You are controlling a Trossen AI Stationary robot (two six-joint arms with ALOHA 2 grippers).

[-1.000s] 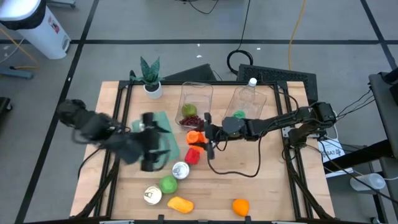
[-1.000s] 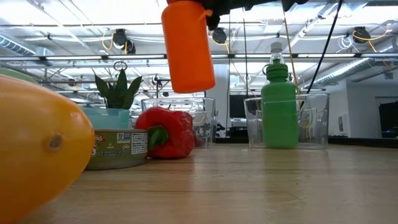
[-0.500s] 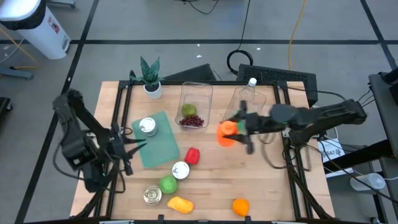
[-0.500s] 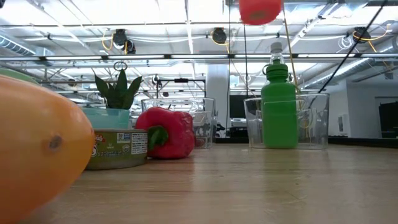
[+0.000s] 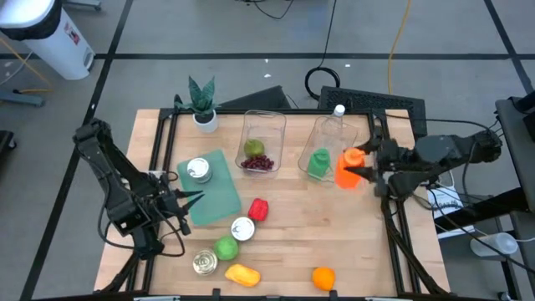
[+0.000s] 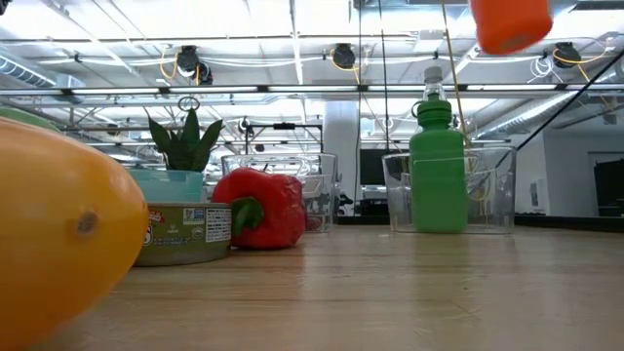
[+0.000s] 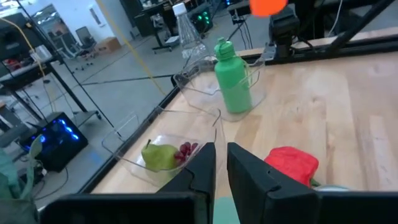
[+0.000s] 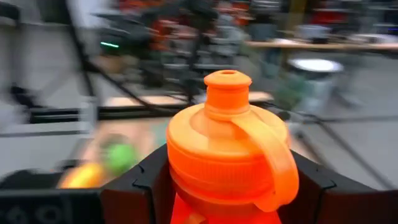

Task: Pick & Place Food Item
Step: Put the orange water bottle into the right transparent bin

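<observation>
The right claw [image 5: 366, 171] is closed around an orange bottle [image 5: 349, 168], which is held clear of the tabletop [image 5: 351, 242] near its right edge, just beside the clear bin [image 5: 328, 142] in which a green bottle [image 5: 318, 163] stands. In the right wrist view the orange cap [image 8: 227, 146] is seen clamped between the two dark fingers [image 8: 140, 180]; in the low view only the bottle's base [image 6: 510, 21] shows, high above the wood.

The left claw [image 5: 178, 203] is drawn back over the left edge of the tabletop, by the green mat [image 5: 213, 201], with its fingers [image 7: 202, 168] pressed almost together on nothing.

A second ago the orange bottle was held well above the middle of the tabletop, near the red pepper [image 5: 258, 209]. Since then it has been lifted and carried rightward past the bin with the pear and grapes [image 5: 257, 155]. In that same time the left arm, then stretched over the mat, has been pulled back, a can [image 5: 197, 170] is now seen resting on the mat, and the left claw has been closed.

From this it is judged that the carrying stage is nearly done and that the bottle is meant for the bin with the green one; release is not yet made.
</observation>
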